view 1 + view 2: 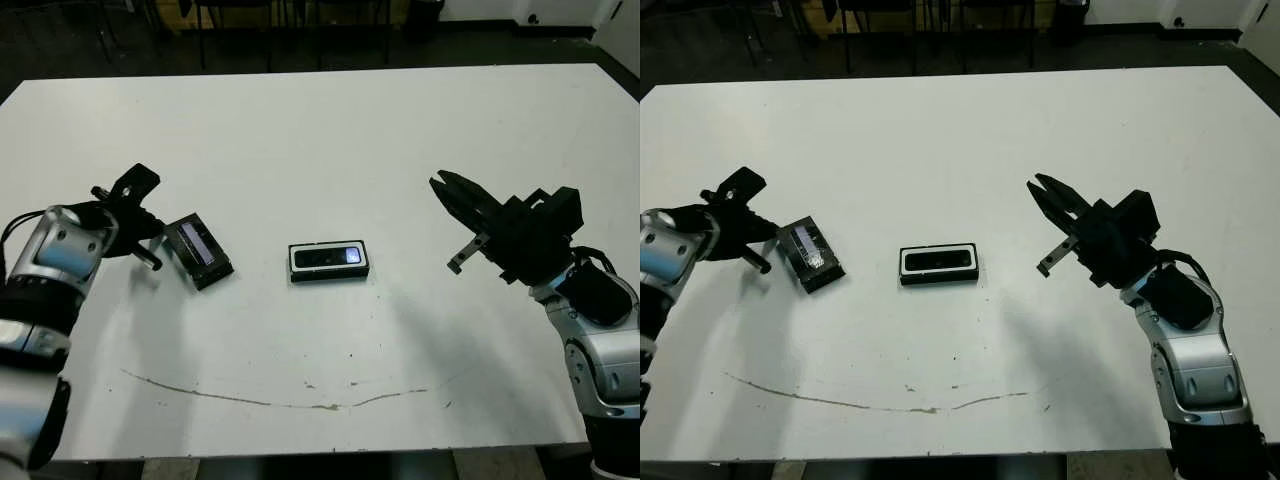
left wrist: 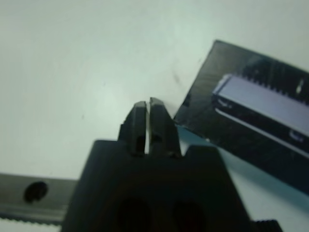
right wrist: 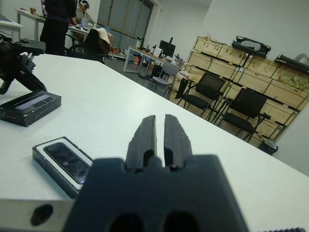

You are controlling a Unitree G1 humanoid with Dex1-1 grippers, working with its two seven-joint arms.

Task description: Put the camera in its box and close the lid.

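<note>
Camera [image 1: 329, 258], a slim black bar with a bluish glossy patch, lies inside the shallow white-lined black box [image 1: 297, 262] mid-worktop [image 1: 330, 140]. Flat black lid [image 1: 198, 251] with its grey stripe rests apart, just beside the closed left end effector [image 1: 150, 245]. Right end effector [image 1: 450, 195] hovers closed, empty.
</note>
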